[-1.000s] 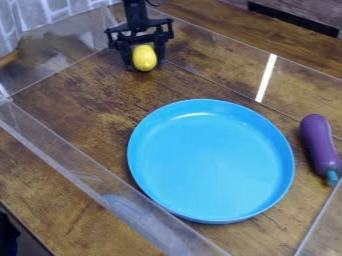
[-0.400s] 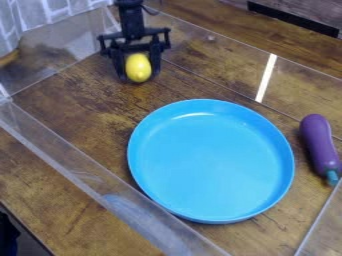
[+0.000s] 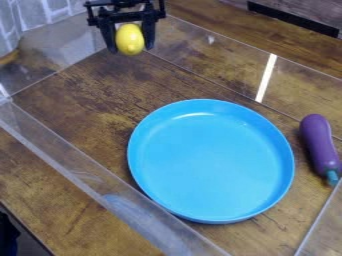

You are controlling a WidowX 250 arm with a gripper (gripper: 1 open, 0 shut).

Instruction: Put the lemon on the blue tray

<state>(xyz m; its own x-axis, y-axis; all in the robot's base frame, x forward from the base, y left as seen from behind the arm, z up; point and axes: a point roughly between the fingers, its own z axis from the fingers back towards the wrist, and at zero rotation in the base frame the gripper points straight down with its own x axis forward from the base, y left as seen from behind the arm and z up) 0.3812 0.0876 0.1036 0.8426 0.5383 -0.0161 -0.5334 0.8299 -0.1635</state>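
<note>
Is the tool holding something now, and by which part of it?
Yes, the tool holds the lemon, seemingly around its upper part; the exact contact is unclear.

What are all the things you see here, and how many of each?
Lemon: one, yellow, held in the gripper near the top of the picture
Tray: one, round, blue, in front on the table
Eggplant: one, purple with a teal stem, right of the tray in the picture
Table: one, brown wood, under everything
Clear walls: see-through, count unclear, along the table's sides
Robot gripper: one, black, top of the picture, holding the lemon
</note>
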